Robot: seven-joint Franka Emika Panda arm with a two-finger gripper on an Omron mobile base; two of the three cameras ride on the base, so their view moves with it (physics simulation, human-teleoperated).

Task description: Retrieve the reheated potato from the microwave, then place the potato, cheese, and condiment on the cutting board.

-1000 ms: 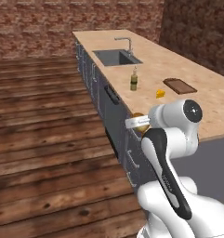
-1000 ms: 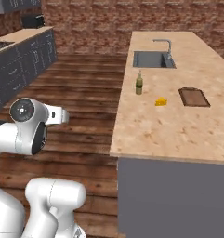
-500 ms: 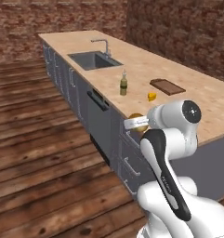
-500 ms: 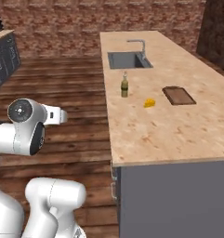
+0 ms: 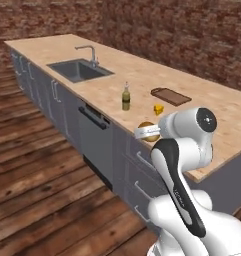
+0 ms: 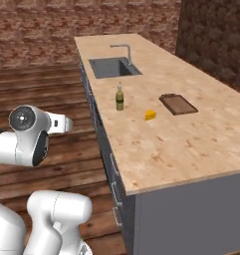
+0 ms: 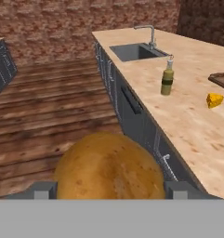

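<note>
While the tool [image 7: 108,191] grips the potato [image 7: 108,169], brick walls ring the pale wood counter [image 6: 191,144].

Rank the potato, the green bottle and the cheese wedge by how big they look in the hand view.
1. Potato, by far the largest, but it sits right against the camera, so that proves little.
2. Bottle.
3. Cheese, smallest; it and the bottle stand at similar distance, so that order seems fair.

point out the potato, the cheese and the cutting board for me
potato [image 7: 108,167], hand view, middle of its tan skin
cheese [image 6: 150,115], right base view, centre of the wedge
cutting board [image 6: 178,103], right base view, middle of the board face
</note>
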